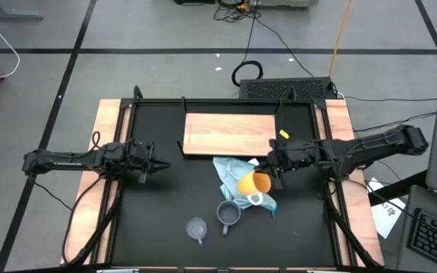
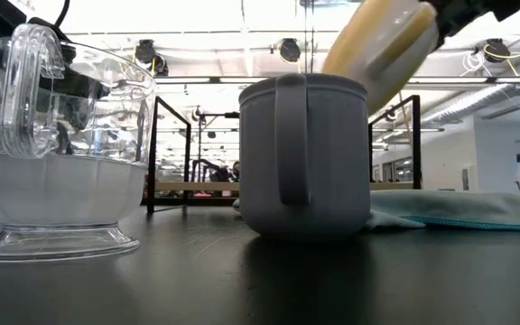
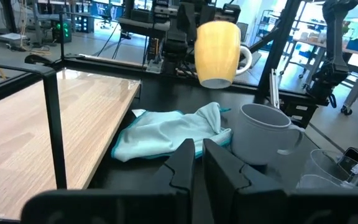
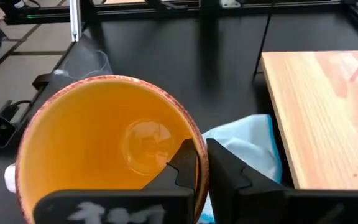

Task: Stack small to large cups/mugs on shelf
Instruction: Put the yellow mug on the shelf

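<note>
- The right gripper (image 4: pixel 201 163) is clamped on the rim of the orange mug (image 4: pixel 104 155), one finger inside the wall and one outside; the mug hangs off the table, tilted, its white handle (image 1: pixel 255 199) pointing away from the claw.
- Directly under that claw and mug lies the light blue cloth (image 1: pixel 230 173), crumpled on the black tabletop (image 1: pixel 158 212).
- Just beyond the held mug, on the side away from the right arm, the grey-blue mug (image 1: pixel 227 214) stands upright on the tabletop, touching the cloth's edge in the low view.
- Farther out past it, the clear glass cup (image 1: pixel 196 228) stands upright, apart from the grey-blue mug.
- To the other side of the right claw, past the cloth, the wooden shelf (image 1: pixel 230 133) lies flat with nothing on it.
- Well across the table from the right claw, the left gripper (image 1: pixel 154 164) hovers with its fingers pinched narrow on nothing, pointing toward the cloth and mugs.
</note>
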Motion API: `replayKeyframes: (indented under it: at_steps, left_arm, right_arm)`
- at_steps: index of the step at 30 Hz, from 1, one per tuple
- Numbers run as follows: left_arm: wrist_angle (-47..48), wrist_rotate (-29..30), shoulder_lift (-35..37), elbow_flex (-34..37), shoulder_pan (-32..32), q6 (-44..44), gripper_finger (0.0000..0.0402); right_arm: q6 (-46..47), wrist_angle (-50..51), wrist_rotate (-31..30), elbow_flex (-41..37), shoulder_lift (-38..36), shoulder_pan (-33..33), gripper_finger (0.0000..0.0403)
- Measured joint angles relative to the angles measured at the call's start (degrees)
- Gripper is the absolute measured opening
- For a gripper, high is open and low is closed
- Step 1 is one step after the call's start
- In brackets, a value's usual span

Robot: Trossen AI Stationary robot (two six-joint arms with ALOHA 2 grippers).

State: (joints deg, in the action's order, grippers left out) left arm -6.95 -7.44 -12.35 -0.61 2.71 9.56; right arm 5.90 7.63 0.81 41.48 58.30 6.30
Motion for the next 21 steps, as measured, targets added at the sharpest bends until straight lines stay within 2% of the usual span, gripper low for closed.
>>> replayKeyframes:
  at_steps: [10, 15, 21]
  left_arm:
    - [1.69, 0.0, 0.01, 0.01, 0.01, -0.06, 0.0033]
    - [1.73, -0.02, 0.01, -0.01, -0.01, -0.25, 0.0033]
    - [1.77, -0.02, 0.01, -0.01, 0.0, -0.44, 0.0033]
  right_arm:
    - [-4.13, 2.42, 1.36, 8.23, 8.88, -2.16, 0.0007]
    - [-5.13, 2.92, 5.4, 11.15, 12.07, -4.13, 0.0007]
    - [-6.85, 5.15, 5.5, 14.68, 16.09, -5.7, 0.0007]
